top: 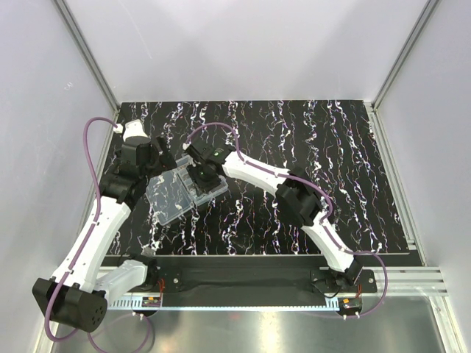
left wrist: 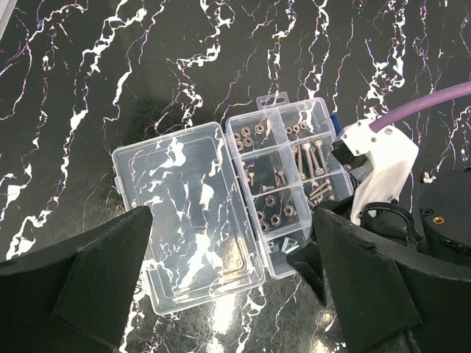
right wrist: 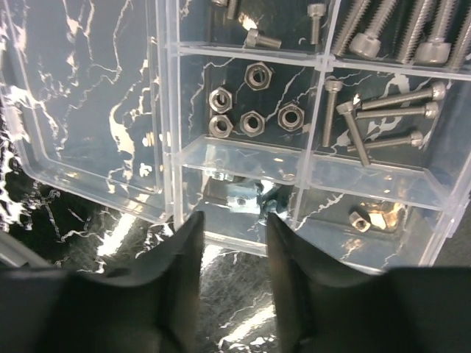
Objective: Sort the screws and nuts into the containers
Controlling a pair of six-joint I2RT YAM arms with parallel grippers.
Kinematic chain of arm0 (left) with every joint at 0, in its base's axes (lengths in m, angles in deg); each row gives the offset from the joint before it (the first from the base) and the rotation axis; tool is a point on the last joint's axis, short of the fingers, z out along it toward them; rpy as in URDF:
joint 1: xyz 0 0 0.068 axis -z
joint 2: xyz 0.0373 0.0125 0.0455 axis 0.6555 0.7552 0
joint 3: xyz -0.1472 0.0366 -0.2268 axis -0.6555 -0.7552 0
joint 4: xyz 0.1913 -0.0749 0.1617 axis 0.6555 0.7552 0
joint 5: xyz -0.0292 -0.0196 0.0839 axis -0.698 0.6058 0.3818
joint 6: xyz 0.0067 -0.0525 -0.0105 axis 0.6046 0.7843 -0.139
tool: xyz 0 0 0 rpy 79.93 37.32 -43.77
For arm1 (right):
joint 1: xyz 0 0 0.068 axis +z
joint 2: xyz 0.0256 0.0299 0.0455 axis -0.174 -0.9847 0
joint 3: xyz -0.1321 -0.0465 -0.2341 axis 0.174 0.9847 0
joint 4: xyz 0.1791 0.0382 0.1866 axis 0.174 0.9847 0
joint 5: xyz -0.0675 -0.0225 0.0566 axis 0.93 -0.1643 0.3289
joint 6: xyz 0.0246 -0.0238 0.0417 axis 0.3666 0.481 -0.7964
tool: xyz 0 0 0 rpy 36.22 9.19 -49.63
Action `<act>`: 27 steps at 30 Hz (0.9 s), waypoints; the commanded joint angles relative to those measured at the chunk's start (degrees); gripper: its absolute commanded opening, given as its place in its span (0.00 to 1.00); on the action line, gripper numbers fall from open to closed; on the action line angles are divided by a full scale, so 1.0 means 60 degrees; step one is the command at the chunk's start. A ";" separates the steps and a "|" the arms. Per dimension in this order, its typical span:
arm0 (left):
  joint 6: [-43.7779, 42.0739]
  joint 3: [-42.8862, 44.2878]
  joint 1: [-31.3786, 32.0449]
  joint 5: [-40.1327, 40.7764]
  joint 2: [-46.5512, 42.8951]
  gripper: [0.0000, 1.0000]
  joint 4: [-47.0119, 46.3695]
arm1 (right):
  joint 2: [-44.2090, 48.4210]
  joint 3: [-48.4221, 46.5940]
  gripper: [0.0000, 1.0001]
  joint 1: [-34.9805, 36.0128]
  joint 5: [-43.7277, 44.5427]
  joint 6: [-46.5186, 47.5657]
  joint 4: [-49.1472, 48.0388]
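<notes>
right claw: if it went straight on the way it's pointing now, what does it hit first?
Likely the organiser box: its end compartment, holding a small silvery piece, lies right ahead of the right claw and its open tips. Nothing shows between, though depth is unclear.

The tabletop is black with white and faintly violet streaks, like marble. Plain white walls stand around it on three sides. Two aluminium posts rise from its far corners. Along the near edge lies a black plate, and in front of that a sheet of bare metal. A slotted aluminium rail runs out to the right.
</notes>
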 commanded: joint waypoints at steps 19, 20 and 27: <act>-0.0031 -0.0009 0.0011 -0.0092 -0.0167 0.99 -0.0411 | 0.2328 0.1789 0.61 -0.3022 0.2665 -0.1033 -0.0148; -0.0045 -0.0009 0.0011 -0.0092 -0.0167 0.99 -0.0411 | 0.2299 0.1923 0.61 -0.3154 0.2826 -0.0960 -0.0206; -0.0045 -0.0009 0.0026 -0.0019 -0.0123 0.99 -0.0411 | 0.1626 0.2189 0.62 -0.3712 0.2755 0.0212 -0.0881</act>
